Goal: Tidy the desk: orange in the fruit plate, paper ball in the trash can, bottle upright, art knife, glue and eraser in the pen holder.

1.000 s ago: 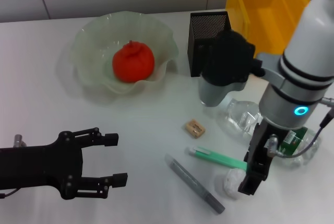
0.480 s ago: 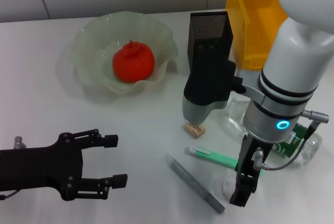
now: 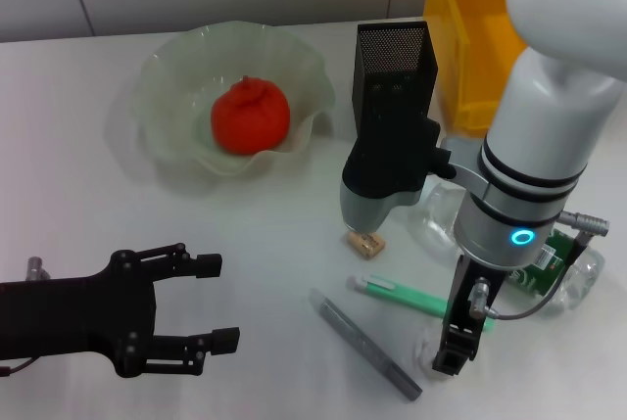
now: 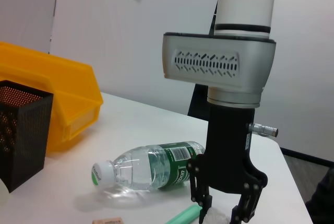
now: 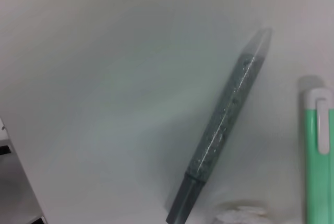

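Note:
The orange (image 3: 250, 115) lies in the pale glass fruit plate (image 3: 167, 77). My right gripper (image 3: 449, 359) points straight down at the table front right, its open fingers (image 4: 201, 199) straddling the white paper ball (image 4: 216, 216), which the head view mostly hides. Beside it lie the green art knife (image 3: 402, 294), the grey glue stick (image 3: 364, 343) and the tan eraser (image 3: 364, 241). The clear bottle (image 4: 151, 166) lies on its side behind the gripper. The black mesh pen holder (image 3: 394, 58) stands at the back. My left gripper (image 3: 219, 301) hovers open at the front left, holding nothing.
A yellow bin (image 3: 480, 38) stands at the back right, next to the pen holder. The right forearm crosses above the eraser and the bottle's neck. The right wrist view shows the glue stick (image 5: 224, 130) and the art knife (image 5: 318, 161) close below.
My right arm swung left and came down, lowering its gripper over the paper ball, which now shows far less in the head view. The left arm has not moved.

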`<state>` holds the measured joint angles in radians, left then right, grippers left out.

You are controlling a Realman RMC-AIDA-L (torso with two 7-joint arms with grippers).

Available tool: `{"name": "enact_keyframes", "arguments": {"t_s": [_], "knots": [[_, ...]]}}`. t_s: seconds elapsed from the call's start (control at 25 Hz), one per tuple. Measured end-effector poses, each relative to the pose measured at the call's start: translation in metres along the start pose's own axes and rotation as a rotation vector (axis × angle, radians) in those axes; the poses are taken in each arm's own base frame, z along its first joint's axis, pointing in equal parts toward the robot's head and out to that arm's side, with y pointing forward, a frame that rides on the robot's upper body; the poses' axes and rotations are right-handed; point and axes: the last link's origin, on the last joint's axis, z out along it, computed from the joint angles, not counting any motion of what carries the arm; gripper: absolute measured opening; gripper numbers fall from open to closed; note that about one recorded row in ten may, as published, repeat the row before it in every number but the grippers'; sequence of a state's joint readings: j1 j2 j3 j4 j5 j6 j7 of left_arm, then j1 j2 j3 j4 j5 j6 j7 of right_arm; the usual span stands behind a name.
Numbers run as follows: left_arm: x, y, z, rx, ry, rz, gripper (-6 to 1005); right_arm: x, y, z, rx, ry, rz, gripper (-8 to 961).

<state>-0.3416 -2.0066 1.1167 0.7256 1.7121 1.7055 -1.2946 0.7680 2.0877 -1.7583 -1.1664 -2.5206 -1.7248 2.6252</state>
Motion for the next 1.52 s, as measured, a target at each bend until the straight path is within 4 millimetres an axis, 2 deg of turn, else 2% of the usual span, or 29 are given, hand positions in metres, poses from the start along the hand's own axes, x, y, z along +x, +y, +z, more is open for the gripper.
{"name": "enact_keyframes", "arguments": {"t_s": [0.08, 0.24, 0.36, 0.52, 0.56, 0.6, 0.64, 0.76, 0.8, 0.84, 0.92, 1.0, 1.2, 1.52], "knots": [[0.0, 0.0, 0.0, 0.0, 0.0, 0.0, 853, 0.0, 0.0, 0.0, 0.001, 0.001, -0.001, 485], [0.0, -0.001, 0.0, 0.005, 0.003, 0.0, 853, 0.0, 0.0, 0.001, 0.002, 0.003, -0.004, 416], [0.001, -0.001, 0.0, 0.008, 0.004, 0.0, 852, 0.001, 0.001, -0.007, -0.002, -0.006, -0.003, 381], [0.001, -0.001, 0.0, 0.011, 0.008, 0.003, 852, 0.008, -0.007, -0.043, -0.001, -0.095, 0.023, 376], [0.001, -0.001, 0.0, 0.011, 0.008, 0.003, 851, 0.008, -0.007, -0.043, -0.001, -0.095, 0.023, 375], [0.0, -0.001, 0.0, 0.011, 0.01, 0.004, 851, 0.014, -0.015, -0.061, 0.025, -0.138, 0.051, 374], [0.0, -0.001, 0.0, 0.011, 0.01, 0.004, 851, 0.014, -0.015, -0.061, 0.025, -0.138, 0.051, 373], [0.0, -0.001, 0.0, 0.011, 0.01, 0.004, 851, 0.032, -0.034, -0.091, 0.113, -0.2, 0.121, 371], [0.0, -0.001, 0.0, 0.009, 0.01, 0.005, 851, 0.045, -0.048, -0.11, 0.186, -0.239, 0.174, 371], [0.0, -0.001, 0.0, 0.009, 0.01, 0.005, 850, 0.045, -0.048, -0.11, 0.186, -0.239, 0.174, 371], [0.0, 0.0, 0.0, 0.009, 0.011, 0.004, 850, 0.059, -0.062, -0.129, 0.254, -0.295, 0.226, 370], [-0.001, 0.0, 0.0, 0.01, 0.011, 0.003, 850, 0.067, -0.071, -0.138, 0.294, -0.348, 0.249, 370], [-0.002, 0.0, 0.001, 0.015, 0.02, 0.006, 849, 0.084, -0.098, -0.137, 0.415, -0.446, 0.313, 369], [-0.002, 0.0, 0.0, 0.021, 0.025, 0.005, 848, 0.093, -0.123, -0.125, 0.583, -0.522, 0.342, 365]]}}
